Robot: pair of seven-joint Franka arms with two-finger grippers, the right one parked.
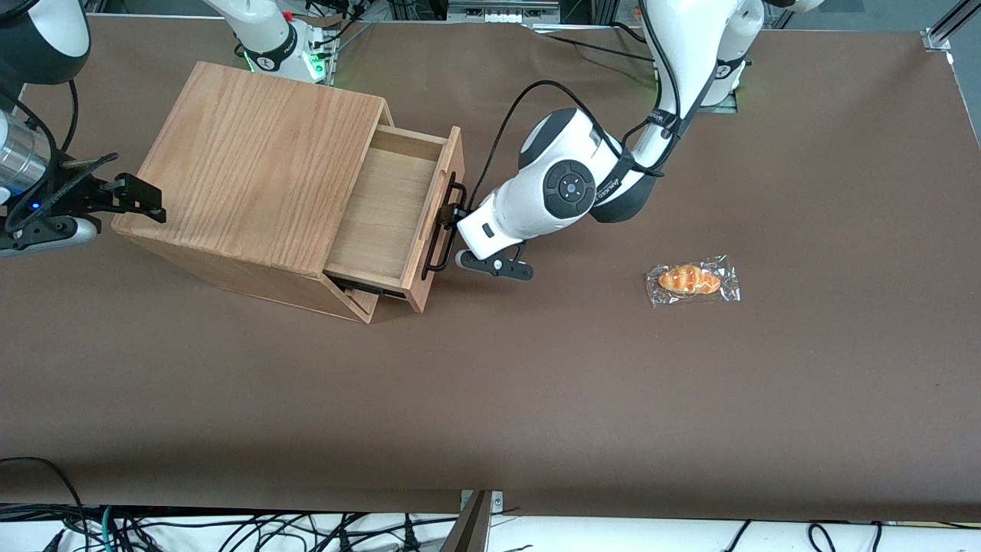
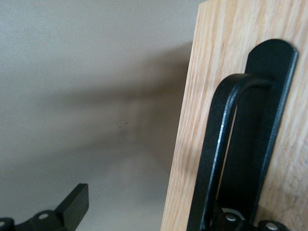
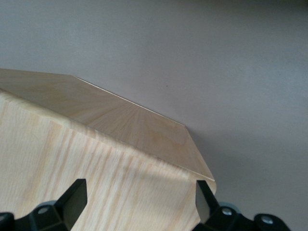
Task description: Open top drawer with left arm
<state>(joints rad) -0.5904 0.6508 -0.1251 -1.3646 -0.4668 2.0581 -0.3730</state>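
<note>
Toward the parked arm's end of the counter (image 1: 536,399): light-oak cabinet (image 1: 253,169), top drawer (image 1: 383,207) drawn well out of it, tray bare inside. Across the front panel, a black bar handle (image 1: 441,238). Right at that bar, the hand (image 1: 452,215) of the left arm (image 1: 567,188), fingers (image 2: 72,204) spread apart, clamped on nothing; one close by the bar, the other over bare counter.

Likely trouble: with no clamp, slipping off the bar on a slanted pull. Pulling much further, probably tray off its runners, or cabinet dragged along. Toward the working arm's end, a wrapped bread roll (image 1: 691,280), well apart, no hazard.
</note>
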